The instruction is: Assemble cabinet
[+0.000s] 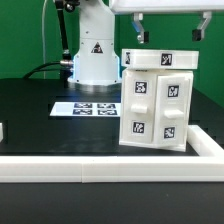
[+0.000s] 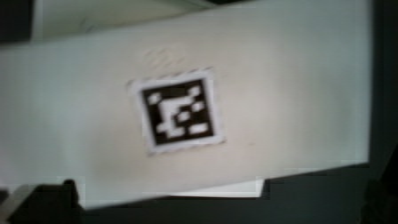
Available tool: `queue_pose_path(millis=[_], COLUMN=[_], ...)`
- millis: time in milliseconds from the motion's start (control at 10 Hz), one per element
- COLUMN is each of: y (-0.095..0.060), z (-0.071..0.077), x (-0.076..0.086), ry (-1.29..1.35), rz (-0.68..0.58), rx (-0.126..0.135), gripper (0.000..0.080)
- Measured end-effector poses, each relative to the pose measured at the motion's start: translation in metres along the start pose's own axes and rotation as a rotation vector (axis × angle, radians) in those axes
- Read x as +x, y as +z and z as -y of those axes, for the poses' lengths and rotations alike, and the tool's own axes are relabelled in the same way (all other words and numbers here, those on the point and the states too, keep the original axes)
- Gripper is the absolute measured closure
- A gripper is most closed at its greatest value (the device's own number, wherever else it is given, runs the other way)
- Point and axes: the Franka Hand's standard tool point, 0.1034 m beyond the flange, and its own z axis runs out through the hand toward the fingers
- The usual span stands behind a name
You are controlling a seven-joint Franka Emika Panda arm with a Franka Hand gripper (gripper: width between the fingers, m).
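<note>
On the black counter, the glossy white plastic box-shaped cabinet stands against the white border rail, I judge for bracing. I hold the tool above it, jaws apart, ready to descend.

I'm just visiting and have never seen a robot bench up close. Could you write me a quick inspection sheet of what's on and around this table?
Surface: black table, edged by a low white border rail along the front and the exterior view's right.
Job's things: white cabinet stands upright in the rail's corner, tagged panels facing the camera; the wrist view shows one tag on a white face.
Clutter: nothing seen.
Grippers: gripper hangs above the cabinet, jaws open, holding nothing.
Cables: dark cable runs by the robot base.
Surroundings: marker board lies flat on the table; green backdrop behind.
</note>
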Motion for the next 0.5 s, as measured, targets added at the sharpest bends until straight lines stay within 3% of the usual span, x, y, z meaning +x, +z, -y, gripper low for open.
queue_pose_path(millis=[500], y=[0.0012], z=[-0.0014], x=[0.0000], ry=[-0.388], rz=[0.000], rx=[-0.003], gripper=[0.0002])
